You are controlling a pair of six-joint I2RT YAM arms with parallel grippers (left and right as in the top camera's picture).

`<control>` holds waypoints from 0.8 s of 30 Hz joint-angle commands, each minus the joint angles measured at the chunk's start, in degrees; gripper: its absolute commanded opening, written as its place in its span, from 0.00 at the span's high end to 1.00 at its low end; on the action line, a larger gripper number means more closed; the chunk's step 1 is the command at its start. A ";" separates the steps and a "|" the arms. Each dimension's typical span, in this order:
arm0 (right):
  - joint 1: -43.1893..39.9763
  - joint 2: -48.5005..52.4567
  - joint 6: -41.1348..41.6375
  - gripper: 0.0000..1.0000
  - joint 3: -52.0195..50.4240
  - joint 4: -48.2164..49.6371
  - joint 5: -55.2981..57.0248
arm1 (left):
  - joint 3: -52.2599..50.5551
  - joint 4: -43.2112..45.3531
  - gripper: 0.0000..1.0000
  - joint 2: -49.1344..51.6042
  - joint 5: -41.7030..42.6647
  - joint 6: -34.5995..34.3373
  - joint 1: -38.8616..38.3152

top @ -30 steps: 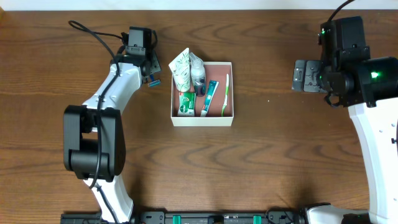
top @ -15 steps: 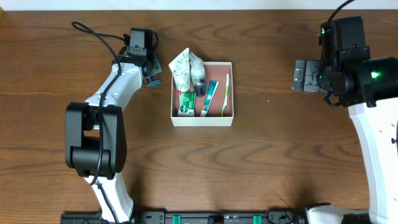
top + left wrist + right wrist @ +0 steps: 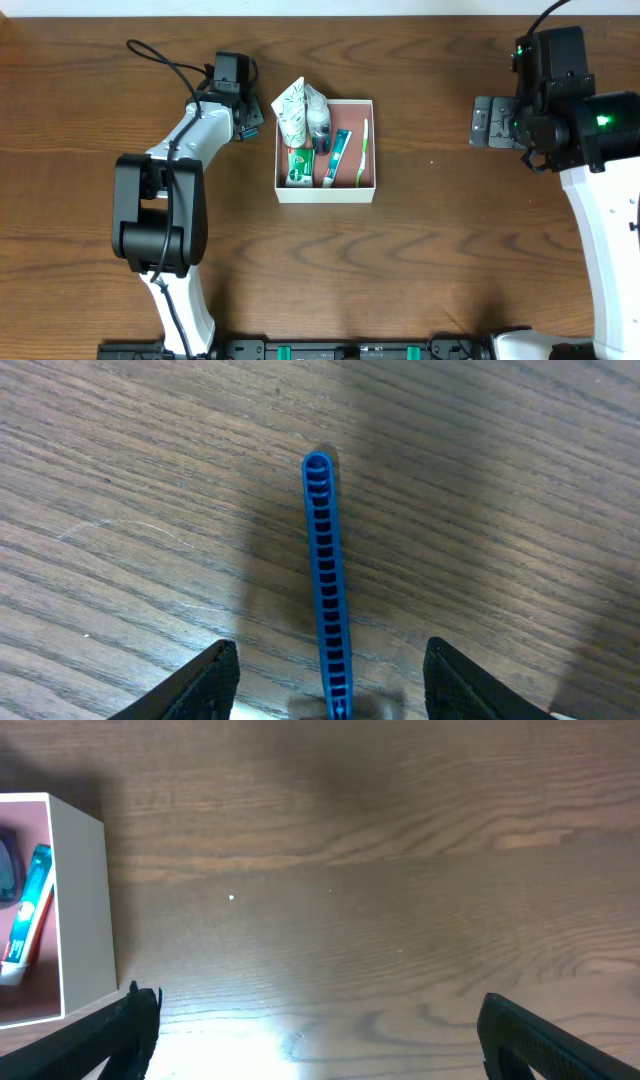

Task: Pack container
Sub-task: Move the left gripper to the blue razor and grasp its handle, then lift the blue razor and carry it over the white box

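Left hand, spread astride what may be a blue razor, hovers near the container

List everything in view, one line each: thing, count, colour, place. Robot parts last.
container: one, white walls, reddish-brown inside, mid-table.
pouch: one, white and green, leaning at the container's far-left corner.
small bottle: one, pale and dark, beside the pouch.
box: one, green, container's left side.
tube: one, teal, container's middle.
toothbrush: one, green, container's right side.
ribbed stick: one, blue, on the table left of the container.
left fingers: two, black, open astride the stick.
right fingers: two, black, open over bare wood.
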 commanded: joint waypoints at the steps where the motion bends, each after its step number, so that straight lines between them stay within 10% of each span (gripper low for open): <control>1: -0.22 -0.31 0.90 0.01 0.66 -0.07 0.81 | -0.24 -0.11 0.40 1.09 0.17 -0.76 0.04; 19: -0.22 -0.31 0.90 0.01 0.66 -0.07 0.81 | -0.76 -0.63 0.41 3.34 0.33 -0.76 0.04; 24: -0.22 -0.31 0.90 0.01 0.66 -0.07 0.81 | -0.76 -0.68 0.60 3.37 0.31 -0.74 0.04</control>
